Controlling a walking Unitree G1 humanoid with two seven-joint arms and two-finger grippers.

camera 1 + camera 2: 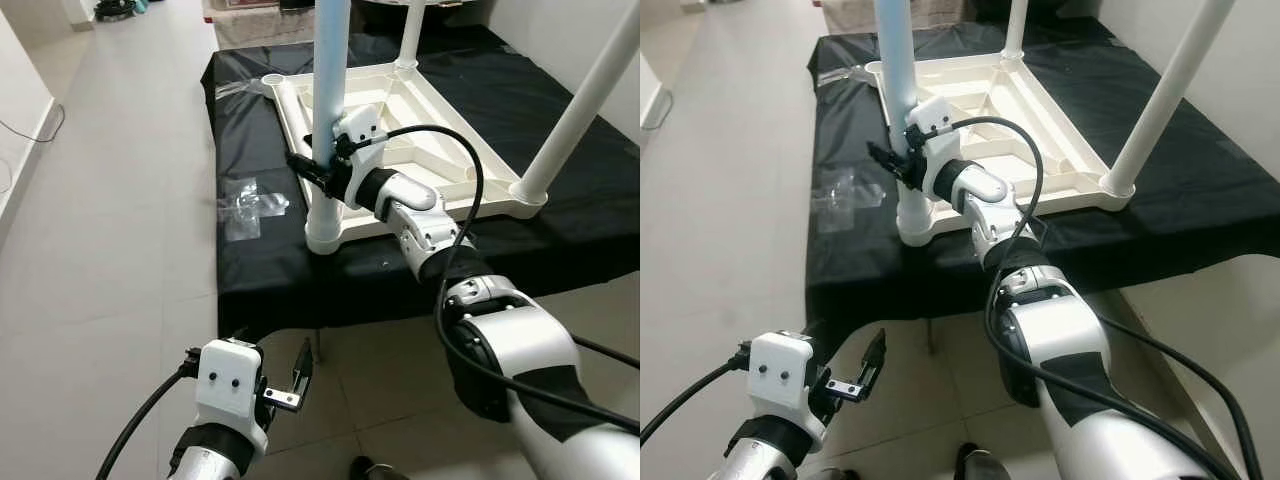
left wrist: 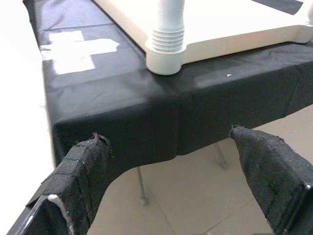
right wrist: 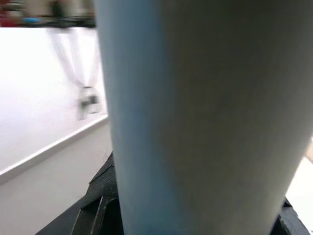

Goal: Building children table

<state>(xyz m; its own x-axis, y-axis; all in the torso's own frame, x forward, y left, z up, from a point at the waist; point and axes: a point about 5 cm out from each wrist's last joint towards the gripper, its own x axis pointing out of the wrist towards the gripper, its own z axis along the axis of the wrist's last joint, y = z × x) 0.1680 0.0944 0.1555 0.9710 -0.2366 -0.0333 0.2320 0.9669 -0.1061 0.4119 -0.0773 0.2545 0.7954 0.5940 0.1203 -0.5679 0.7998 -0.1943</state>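
Left pincer (image 1: pixel 270 385) low, agape; right pincer (image 1: pixel 312 170) clamps table leg (image 1: pixel 328 90).

White table top (image 1: pixel 420 110), pale blue leg (image 1: pixel 331 60), black cloth (image 1: pixel 560 240), grey floor (image 1: pixel 110 250)

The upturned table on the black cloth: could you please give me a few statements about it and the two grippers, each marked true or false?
1. The white table lies upside down on the black cloth, legs pointing up. True.
2. The right gripper is closed around the near-corner table leg. True.
3. The left gripper grips the same leg. False: it hangs below the cloth's front edge, fingers apart, holding nothing.
4. A clear plastic bag lies on the cloth to the robot's left of the table. True.
5. The table lies directly on the tiled floor. False: it rests on the cloth-covered surface, above the floor.
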